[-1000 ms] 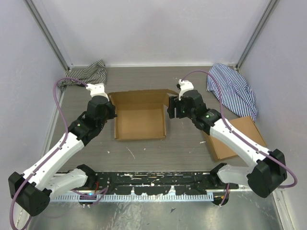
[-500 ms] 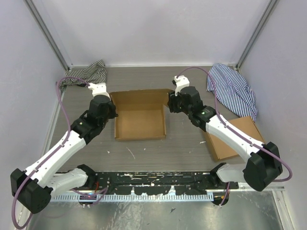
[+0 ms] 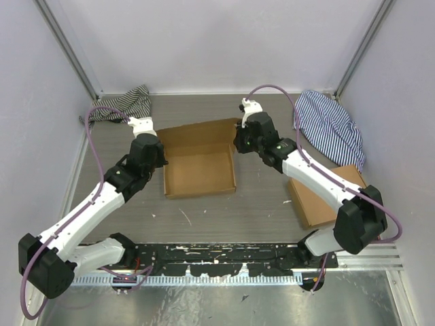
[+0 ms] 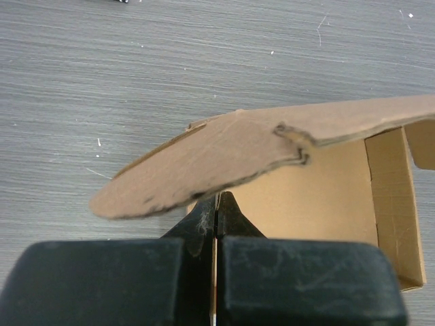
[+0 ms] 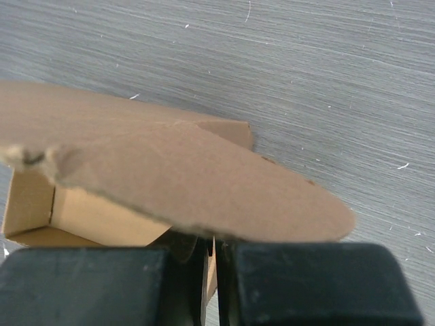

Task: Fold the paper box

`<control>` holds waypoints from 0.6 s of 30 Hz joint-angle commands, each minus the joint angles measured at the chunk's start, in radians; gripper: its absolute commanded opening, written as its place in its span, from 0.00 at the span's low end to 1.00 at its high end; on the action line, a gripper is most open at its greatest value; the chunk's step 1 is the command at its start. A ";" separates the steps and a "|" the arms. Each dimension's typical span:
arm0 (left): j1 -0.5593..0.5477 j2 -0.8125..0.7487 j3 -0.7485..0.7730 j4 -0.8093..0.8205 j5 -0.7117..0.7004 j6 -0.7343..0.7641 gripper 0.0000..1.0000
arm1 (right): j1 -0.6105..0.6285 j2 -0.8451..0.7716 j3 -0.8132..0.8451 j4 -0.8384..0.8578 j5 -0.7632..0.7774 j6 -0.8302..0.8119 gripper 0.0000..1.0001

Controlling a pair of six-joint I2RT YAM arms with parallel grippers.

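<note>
The left pincer (image 4: 216, 214) is closed, a thin sliver of cardboard showing between its fingers at the left wall of the paper box (image 3: 199, 166). A rounded flap (image 4: 204, 166) arches just above its tips. The right pincer (image 5: 207, 255) is clamped on the right wall, under a matching rounded flap (image 5: 204, 183).

The box sits open in the middle of the table (image 3: 224, 204), between the two arms. A second cardboard box (image 3: 326, 197) lies to the near right. One striped cloth (image 3: 126, 105) lies at the far left and another (image 3: 329, 125) at the far right.
</note>
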 commanded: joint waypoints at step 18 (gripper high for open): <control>0.001 0.056 0.094 -0.025 0.006 0.017 0.00 | 0.006 0.032 0.207 -0.166 -0.051 0.165 0.09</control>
